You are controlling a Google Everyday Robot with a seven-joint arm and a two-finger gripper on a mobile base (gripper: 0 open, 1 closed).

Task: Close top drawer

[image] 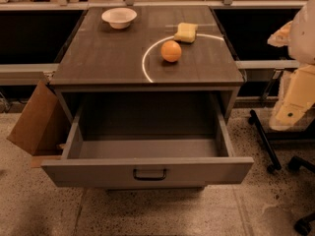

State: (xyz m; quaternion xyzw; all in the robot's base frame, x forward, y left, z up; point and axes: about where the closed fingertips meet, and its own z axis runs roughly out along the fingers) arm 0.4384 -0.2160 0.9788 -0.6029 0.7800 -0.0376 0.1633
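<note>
The top drawer (pixel 147 170) is pulled far out of the grey cabinet. Its flat grey front panel faces me with a small dark pull handle (pixel 149 174) at its middle. The inside of the drawer looks empty. My arm hangs at the right edge of the view, pale and cream-coloured. My gripper (pixel 288 114) is at its lower end, well to the right of the drawer's front corner and apart from it.
On the cabinet top (pixel 98 58) stand a white bowl (pixel 119 17), an orange (pixel 171 51) and a yellow sponge (pixel 186 32). A cardboard box (pixel 34 119) leans at the cabinet's left. Dark chair legs with castors (pixel 268 146) stand on the floor at the right.
</note>
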